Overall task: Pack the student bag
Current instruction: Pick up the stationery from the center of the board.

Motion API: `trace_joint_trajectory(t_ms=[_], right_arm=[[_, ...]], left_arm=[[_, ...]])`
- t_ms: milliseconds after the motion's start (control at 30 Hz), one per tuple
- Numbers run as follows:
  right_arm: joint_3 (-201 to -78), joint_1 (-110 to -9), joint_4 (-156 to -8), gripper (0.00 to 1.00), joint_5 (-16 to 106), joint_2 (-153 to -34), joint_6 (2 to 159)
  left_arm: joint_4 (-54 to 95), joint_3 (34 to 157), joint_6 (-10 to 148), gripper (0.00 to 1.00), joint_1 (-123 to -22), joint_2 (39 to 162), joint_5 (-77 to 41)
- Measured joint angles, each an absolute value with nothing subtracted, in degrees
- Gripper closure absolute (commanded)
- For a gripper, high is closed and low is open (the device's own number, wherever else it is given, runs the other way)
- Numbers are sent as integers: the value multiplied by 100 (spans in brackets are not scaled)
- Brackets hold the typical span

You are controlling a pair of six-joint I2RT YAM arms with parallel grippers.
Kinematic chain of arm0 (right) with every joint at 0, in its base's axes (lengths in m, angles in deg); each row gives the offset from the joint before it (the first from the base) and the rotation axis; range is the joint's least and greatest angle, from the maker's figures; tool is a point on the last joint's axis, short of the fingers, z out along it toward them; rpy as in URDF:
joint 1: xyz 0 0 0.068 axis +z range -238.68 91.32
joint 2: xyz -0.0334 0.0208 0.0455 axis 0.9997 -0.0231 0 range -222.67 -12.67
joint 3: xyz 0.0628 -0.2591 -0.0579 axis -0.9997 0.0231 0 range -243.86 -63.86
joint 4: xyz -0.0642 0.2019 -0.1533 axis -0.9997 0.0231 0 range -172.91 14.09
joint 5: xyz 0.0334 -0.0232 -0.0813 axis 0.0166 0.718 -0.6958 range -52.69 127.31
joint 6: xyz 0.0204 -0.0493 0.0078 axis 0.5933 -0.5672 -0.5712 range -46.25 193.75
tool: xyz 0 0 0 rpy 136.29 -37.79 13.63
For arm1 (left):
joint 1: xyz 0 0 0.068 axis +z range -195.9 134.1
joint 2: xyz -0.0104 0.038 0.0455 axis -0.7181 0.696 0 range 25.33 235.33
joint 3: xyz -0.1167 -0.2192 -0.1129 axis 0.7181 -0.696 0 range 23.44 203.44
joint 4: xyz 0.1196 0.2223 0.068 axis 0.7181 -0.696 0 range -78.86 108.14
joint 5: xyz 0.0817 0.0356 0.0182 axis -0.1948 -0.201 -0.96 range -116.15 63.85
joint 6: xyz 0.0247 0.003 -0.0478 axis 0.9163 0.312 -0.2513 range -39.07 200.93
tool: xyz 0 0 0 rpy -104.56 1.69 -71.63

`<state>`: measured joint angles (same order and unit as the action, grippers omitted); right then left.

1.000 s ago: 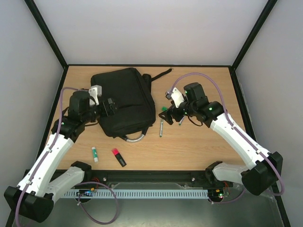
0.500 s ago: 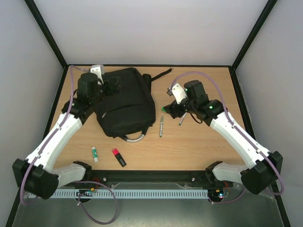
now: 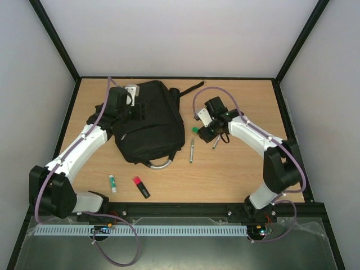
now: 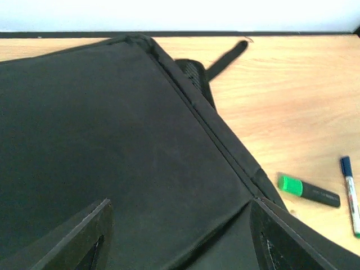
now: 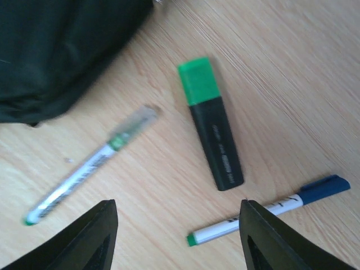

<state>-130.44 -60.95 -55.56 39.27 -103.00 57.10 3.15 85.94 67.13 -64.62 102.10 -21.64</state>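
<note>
The student bag (image 3: 151, 121) is a large black backpack lying flat at the middle left of the table, with its grey handle (image 3: 159, 164) toward me. It fills most of the left wrist view (image 4: 112, 146). My left gripper (image 3: 138, 110) is open and empty just over the bag's top panel (image 4: 180, 225). My right gripper (image 3: 206, 131) is open and empty, hovering over the wood by a green-capped black highlighter (image 5: 214, 124), a blue-capped pen (image 5: 270, 209) and a clear-capped pen (image 5: 90, 163).
A white and green glue stick (image 3: 112, 182) and a red-capped black highlighter (image 3: 140, 186) lie near the front left. A bag strap (image 3: 190, 89) trails toward the back wall. The green highlighter (image 4: 308, 190) lies close to the bag's right edge.
My left gripper has swung from the bag's left side up and right onto its far part. My right gripper has moved slightly right by the green highlighter.
</note>
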Motion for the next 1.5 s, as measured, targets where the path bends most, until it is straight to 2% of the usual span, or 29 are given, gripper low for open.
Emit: trace_joint_trajectory(t_ms=[67, 367, 600, 733, 833, 933, 1233, 1467, 1500], right_arm=[[-13101, -6246, -5536, 48, 3844, -10573, 5691], [-13342, -6672, -5431, 49, 3711, -11388, 5431], [-13737, -6670, -5422, 43, 3798, -11943, 5236], [-13906, -6670, -5437, 44, 3803, -12243, 5135], [-13989, -6670, -5433, 49, 3792, -12420, 5037], [-14030, -6670, -5431, 60, 3809, -12566, 4937], [-14096, -6670, -5221, 82, 4052, -12606, 4919], [-14083, -6670, -5051, 89, 4185, -12553, 5247], [-14056, -6670, -5035, 89, 4205, -12510, 5315]], left_arm=[[324, 8555, 6818, 31, -6573, 10201, -2103], [-10, 8188, 6949, 28, -6822, 10120, -1972], [-246, 8061, 7010, 27, -7026, 9897, -1976], [-334, 7991, 7032, 27, -7063, 9812, -1974], [-369, 7991, 7050, 27, -7065, 9810, -1972], [-375, 7991, 7067, 27, -7065, 9810, -1974], [-401, 7991, 7091, 27, -7074, 9812, -1974], [-454, 7993, 7131, 26, -7115, 9878, -1989], [-476, 7993, 7133, 11, -7128, 9895, -1998]])
